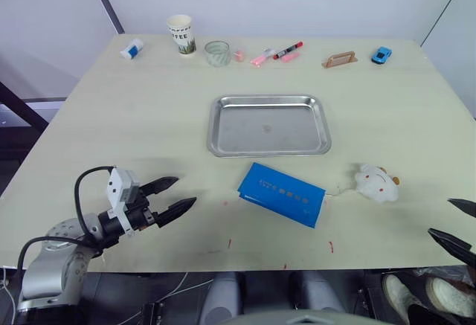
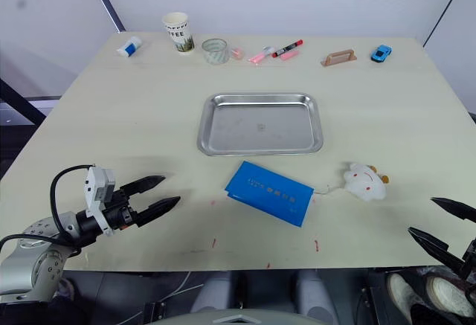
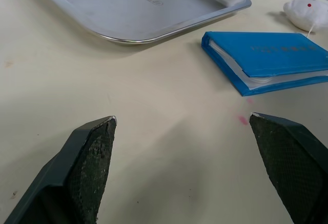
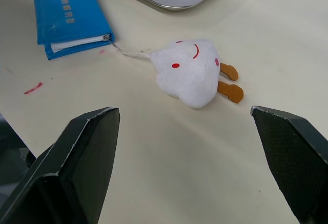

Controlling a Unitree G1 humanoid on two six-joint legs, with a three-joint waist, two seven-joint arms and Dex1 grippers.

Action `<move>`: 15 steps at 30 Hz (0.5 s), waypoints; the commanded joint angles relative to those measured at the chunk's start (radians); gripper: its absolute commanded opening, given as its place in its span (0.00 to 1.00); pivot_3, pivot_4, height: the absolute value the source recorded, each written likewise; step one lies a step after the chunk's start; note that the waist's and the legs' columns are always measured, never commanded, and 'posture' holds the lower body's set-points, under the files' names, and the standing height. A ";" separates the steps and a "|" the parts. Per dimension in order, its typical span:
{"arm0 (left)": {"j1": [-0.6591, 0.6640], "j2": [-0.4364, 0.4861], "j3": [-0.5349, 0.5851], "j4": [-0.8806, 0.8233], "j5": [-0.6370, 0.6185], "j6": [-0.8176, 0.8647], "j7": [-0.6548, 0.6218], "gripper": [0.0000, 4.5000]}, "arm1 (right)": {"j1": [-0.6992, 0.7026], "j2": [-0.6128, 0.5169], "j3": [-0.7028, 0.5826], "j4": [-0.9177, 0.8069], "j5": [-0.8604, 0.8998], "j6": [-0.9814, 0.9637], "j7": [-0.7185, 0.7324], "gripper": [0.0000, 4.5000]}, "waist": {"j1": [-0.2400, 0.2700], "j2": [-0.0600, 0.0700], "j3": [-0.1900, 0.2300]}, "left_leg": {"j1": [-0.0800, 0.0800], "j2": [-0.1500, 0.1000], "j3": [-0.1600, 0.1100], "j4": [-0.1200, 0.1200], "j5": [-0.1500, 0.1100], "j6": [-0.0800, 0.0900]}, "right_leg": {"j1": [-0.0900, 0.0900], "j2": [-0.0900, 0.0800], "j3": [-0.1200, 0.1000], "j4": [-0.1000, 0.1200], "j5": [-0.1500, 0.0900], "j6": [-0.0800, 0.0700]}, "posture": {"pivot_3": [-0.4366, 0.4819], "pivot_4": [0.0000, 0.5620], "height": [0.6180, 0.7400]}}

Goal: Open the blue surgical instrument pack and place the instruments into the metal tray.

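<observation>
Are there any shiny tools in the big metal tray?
No, the shallow rectangular shiny steel tray holds nothing, only its bare metal floor.

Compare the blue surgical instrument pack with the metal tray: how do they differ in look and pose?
The blue surgical instrument pack is matte blue with small light print; the metal tray is shiny steel. The pack is smaller and lies closed and flat, turned at an angle to the table edge; the tray is larger, sits square to it, and has a raised rim. Both are rectangular, rest on the table, and are apart from each other.
</observation>
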 commanded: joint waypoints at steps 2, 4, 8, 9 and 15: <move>-0.052 0.010 0.001 -0.025 -0.009 -0.011 -0.007 0.98 | 0.002 0.034 -0.010 -0.158 0.044 0.074 -0.133 1.00 | 0.001 0.000 0.000 | 0.000 0.000 0.000 0.000 0.000 0.000 | 0.000 0.000 0.000 0.000 0.000 0.000 | 0.48 0.27 1.00; -0.098 0.017 -0.018 -0.026 -0.017 0.001 -0.019 0.98 | 0.001 0.057 -0.006 -0.253 0.056 0.120 -0.216 1.00 | 0.006 0.000 0.000 | 0.000 0.000 0.000 0.000 0.000 0.000 | 0.000 0.000 -0.002 0.001 0.000 0.000 | 0.48 0.27 1.00; -0.192 0.040 -0.055 0.018 0.004 -0.006 -0.068 0.98 | 0.010 0.065 0.042 -0.415 0.030 0.220 -0.351 1.00 | 0.012 0.000 -0.001 | 0.000 0.000 0.000 0.000 0.000 0.000 | 0.000 0.000 -0.001 0.001 0.000 0.000 | 0.48 0.27 1.00; -0.214 0.050 -0.070 0.030 0.014 -0.008 -0.080 0.98 | 0.017 0.062 0.053 -0.455 0.032 0.242 -0.371 1.00 | 0.014 0.000 -0.001 | 0.000 0.000 0.000 0.000 0.000 0.000 | 0.000 0.000 -0.001 0.001 0.000 0.000 | 0.48 0.27 1.00; -0.379 0.097 -0.184 0.136 0.071 -0.025 -0.210 0.98 | -0.010 -0.010 0.149 -0.654 -0.007 0.402 -0.504 1.00 | 0.018 -0.001 -0.001 | -0.001 -0.001 0.000 0.001 0.000 0.000 | 0.000 0.000 -0.002 0.002 0.000 0.000 | 0.48 0.27 1.00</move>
